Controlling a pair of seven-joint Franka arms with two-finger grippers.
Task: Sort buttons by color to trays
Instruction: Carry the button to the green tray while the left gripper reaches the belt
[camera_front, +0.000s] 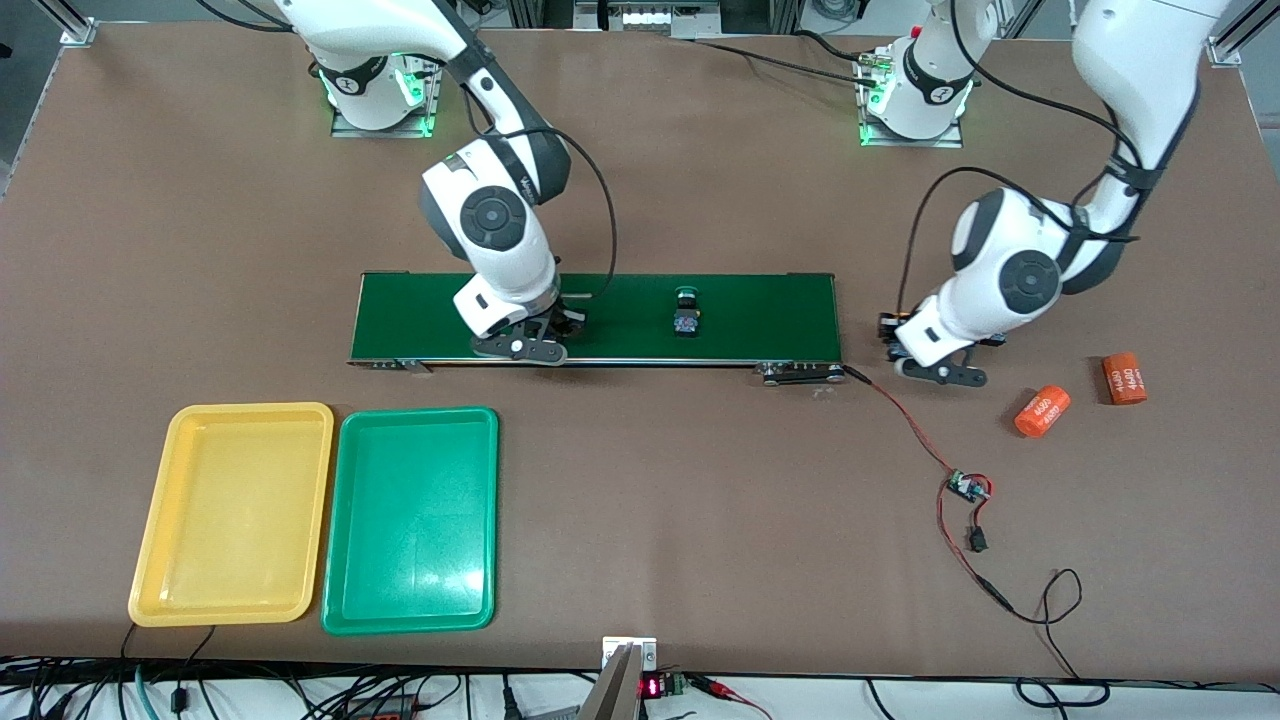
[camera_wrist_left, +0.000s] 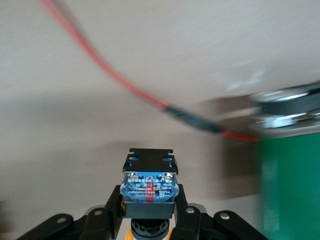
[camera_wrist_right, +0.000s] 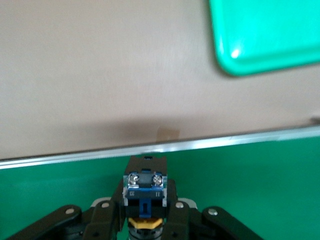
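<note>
My right gripper is down at the dark-green belt, shut on a black-bodied button with a yellow cap. Whether that button still touches the belt I cannot tell. A green-capped button lies farther along the belt, toward the left arm's end. My left gripper is low over the bare table just off that end of the belt, shut on another button with a yellow-orange cap. The yellow tray and the green tray lie side by side, nearer the front camera than the belt; both hold nothing.
Two orange cylinders lie on the table beside the left gripper. A red wire runs from the belt's end to a small circuit board. The green tray's corner shows in the right wrist view.
</note>
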